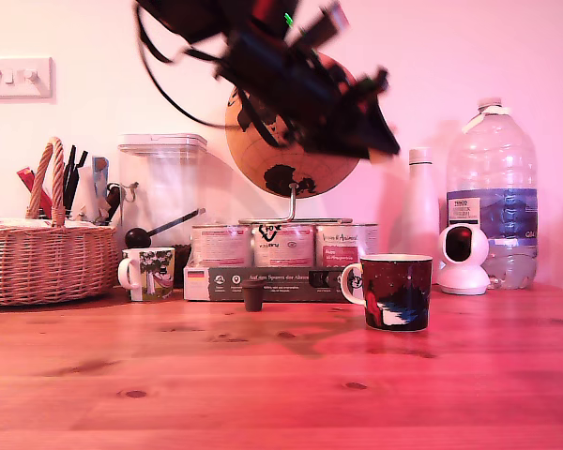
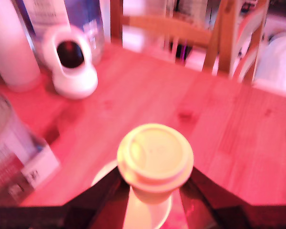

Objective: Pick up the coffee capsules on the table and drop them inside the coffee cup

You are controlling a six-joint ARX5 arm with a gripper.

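A cream-white coffee capsule [image 2: 155, 157] fills the middle of the wrist view, flat rim facing the camera, with my gripper [image 2: 155, 193] shut on its tapered body between two dark fingers [image 2: 102, 195]. A pale curved rim [image 2: 101, 175] shows just beneath it, apparently the coffee cup. In the exterior view the gripper [image 1: 383, 142] hangs high above the table, roughly over the dark navy coffee cup [image 1: 396, 292] with its white handle. A dark brown capsule [image 1: 253, 297] stands on the table to the exterior view's left of the cup.
A wicker basket [image 1: 47, 262] and a small white mug [image 1: 148, 273] stand at the exterior view's left. Tins [image 1: 283, 246], a dark box [image 1: 263, 281] and a globe [image 1: 291, 159] line the back. A white camera [image 1: 463, 260], white bottle [image 1: 419, 211] and water bottle [image 1: 493, 187] stand at the right.
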